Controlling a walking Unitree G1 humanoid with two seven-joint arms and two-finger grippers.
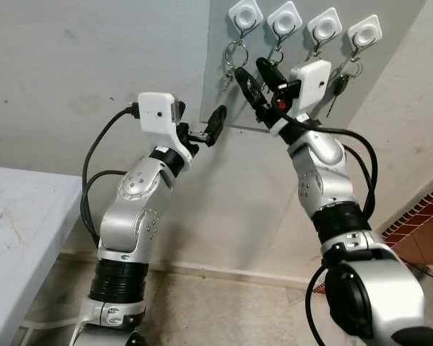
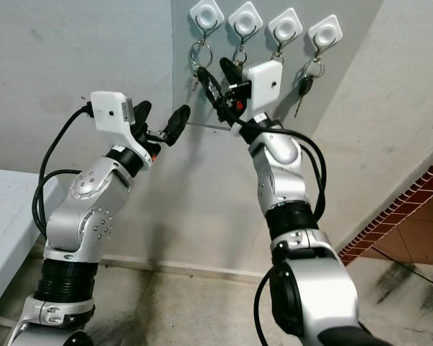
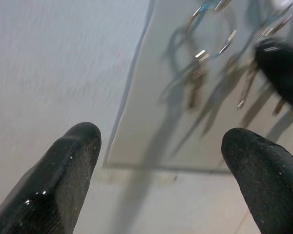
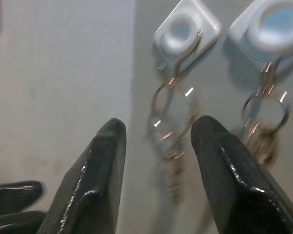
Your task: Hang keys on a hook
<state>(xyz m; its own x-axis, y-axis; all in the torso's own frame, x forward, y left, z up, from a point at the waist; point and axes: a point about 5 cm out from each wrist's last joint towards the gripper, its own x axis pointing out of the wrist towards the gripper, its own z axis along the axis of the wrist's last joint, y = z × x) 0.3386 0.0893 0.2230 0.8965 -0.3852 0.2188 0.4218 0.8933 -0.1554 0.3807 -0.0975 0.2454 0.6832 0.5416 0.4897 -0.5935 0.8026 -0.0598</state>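
Note:
Four white hooks are fixed in a row on a grey wall panel, and keys hang from each. A key ring with keys hangs blurred from the leftmost hook. My right gripper is raised just below it and stands open, its fingertips either side of the ring without closing on it. My left gripper is lower and to the left, near the panel's bottom corner. It is open and empty. A black-headed key hangs from the rightmost hook.
A white table stands at the left. A slanted wall with red brick tiles closes the right side. A concrete floor lies below the arms.

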